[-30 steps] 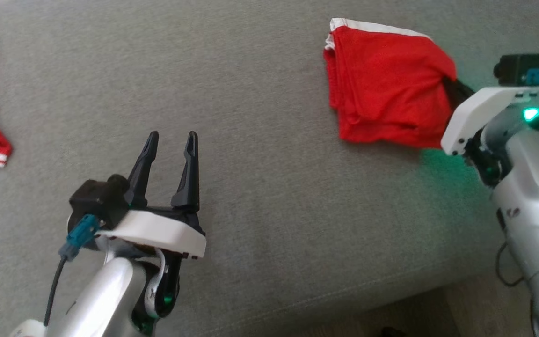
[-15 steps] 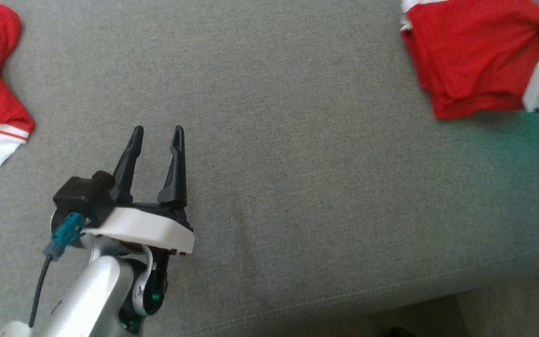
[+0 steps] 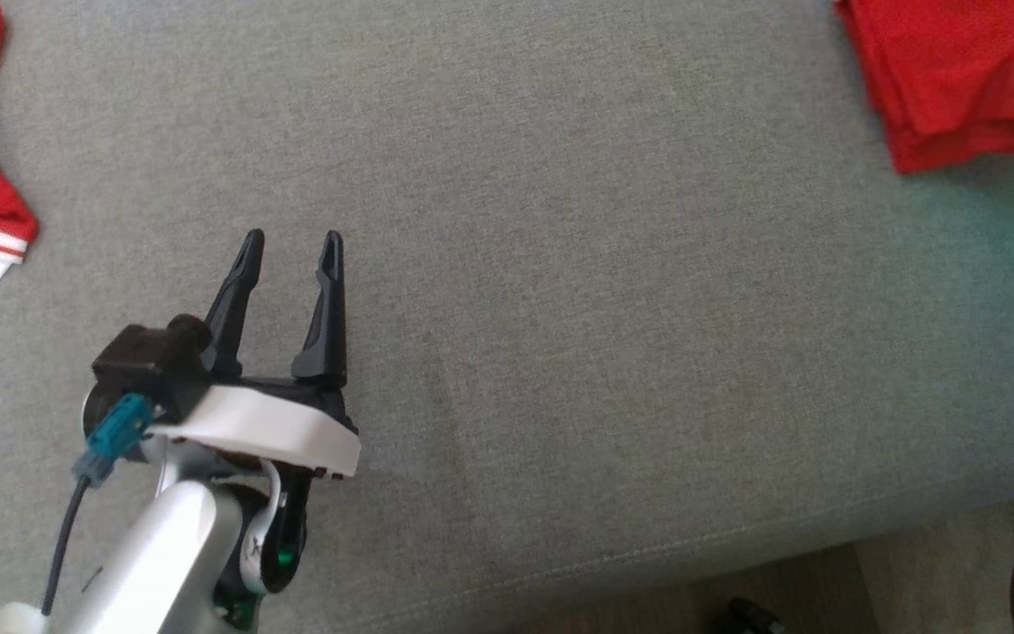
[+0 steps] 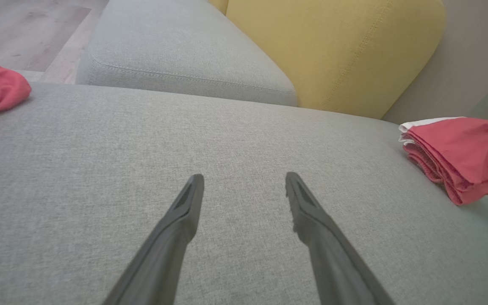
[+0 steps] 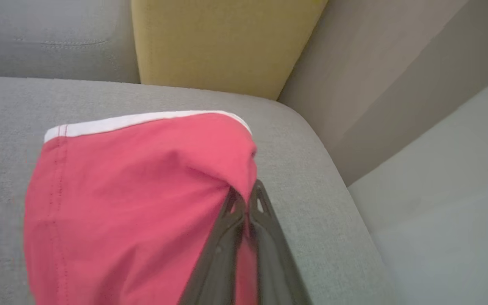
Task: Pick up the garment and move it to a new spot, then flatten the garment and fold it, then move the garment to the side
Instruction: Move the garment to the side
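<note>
Right gripper (image 5: 246, 191) fingers clamped the folded red garment (image 5: 134, 190), white-hemmed. Left gripper (image 3: 291, 242) fingers stood parted, empty, over the grey woven cushion (image 3: 604, 308).

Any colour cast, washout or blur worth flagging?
Head view: a green glow tints the sofa beside the folded garment, itself saturated red. Left wrist view: sharp, but that garment reads washed-out pink. Right wrist view: cloth near the lens is soft where the right gripper pinches it.

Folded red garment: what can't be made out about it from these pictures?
Head view: the folded garment is cut off by the top and right edges.
Right wrist view: cloth hides how many layers the right end effector pinches.
Left wrist view: its right end runs off frame.
</note>
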### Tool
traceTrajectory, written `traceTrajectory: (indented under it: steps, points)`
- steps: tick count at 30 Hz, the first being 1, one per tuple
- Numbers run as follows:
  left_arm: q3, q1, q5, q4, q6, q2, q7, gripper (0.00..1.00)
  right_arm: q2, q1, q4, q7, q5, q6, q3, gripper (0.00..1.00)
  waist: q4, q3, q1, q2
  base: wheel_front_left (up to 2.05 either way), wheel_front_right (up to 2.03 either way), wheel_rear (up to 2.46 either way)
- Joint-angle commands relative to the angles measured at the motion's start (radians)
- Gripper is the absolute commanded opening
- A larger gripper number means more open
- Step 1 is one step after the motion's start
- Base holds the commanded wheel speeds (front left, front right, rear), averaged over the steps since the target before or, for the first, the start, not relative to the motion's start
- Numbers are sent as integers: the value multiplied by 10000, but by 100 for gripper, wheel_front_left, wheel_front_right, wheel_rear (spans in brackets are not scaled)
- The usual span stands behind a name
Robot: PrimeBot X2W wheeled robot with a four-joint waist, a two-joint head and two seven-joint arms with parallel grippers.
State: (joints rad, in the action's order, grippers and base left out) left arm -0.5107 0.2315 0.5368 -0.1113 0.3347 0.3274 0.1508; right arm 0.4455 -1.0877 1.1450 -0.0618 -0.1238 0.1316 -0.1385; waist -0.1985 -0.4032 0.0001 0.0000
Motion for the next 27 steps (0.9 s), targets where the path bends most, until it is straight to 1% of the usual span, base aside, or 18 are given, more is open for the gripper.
traceTrajectory:
  steps: [1, 7, 8, 9, 10, 11, 18, 22, 27]
  points:
    - [303, 341, -145, -408, 54, 258, -13, 100, 131, -278, -237, -7, 51, -9, -128, 0, 17, -27, -1, 0, 0, 0, 0]
    - [303, 361, -139, -443, 84, 281, -31, 100, 244, -356, -224, 142, 530, -9, -93, 0, 48, -80, -1, 0, 0, 0, 0]
    - [296, 372, -137, -443, 87, 275, -31, 100, 240, -354, -209, 176, 636, -9, -53, 10, 59, -89, -1, 0, 0, 0, 0]
    - [290, 384, -132, -439, 87, 266, -29, 100, 220, -341, -191, 210, 735, -9, -2, 34, 71, -95, -1, 0, 0, 0, 0]
    - [280, 396, -127, -428, 83, 254, -24, 100, 197, -323, -173, 252, 828, -9, 58, 85, 86, -94, -1, 0, 0, 0, 0]
    - [268, 405, -119, -412, 80, 236, -15, 100, 169, -307, -165, 319, 908, -9, 131, 100, 104, -88, -1, 0, 0, 0, 0]
    - [153, 478, -34, -237, -5, 59, 102, 100, -73, -171, -109, 657, 1521, -9, 633, 100, 330, 17, -1, 0, 0, 0, 0]
    - [155, 482, 47, -94, -39, -57, 251, 100, -363, -75, -175, 888, 1650, -9, 761, 100, 523, 186, -1, 0, 0, 0, 0]
    - [275, 446, 219, 199, -94, -207, 497, 100, -910, 155, -377, 1333, 1417, -9, 713, 100, 836, 625, -1, 0, 0, 0, 0]
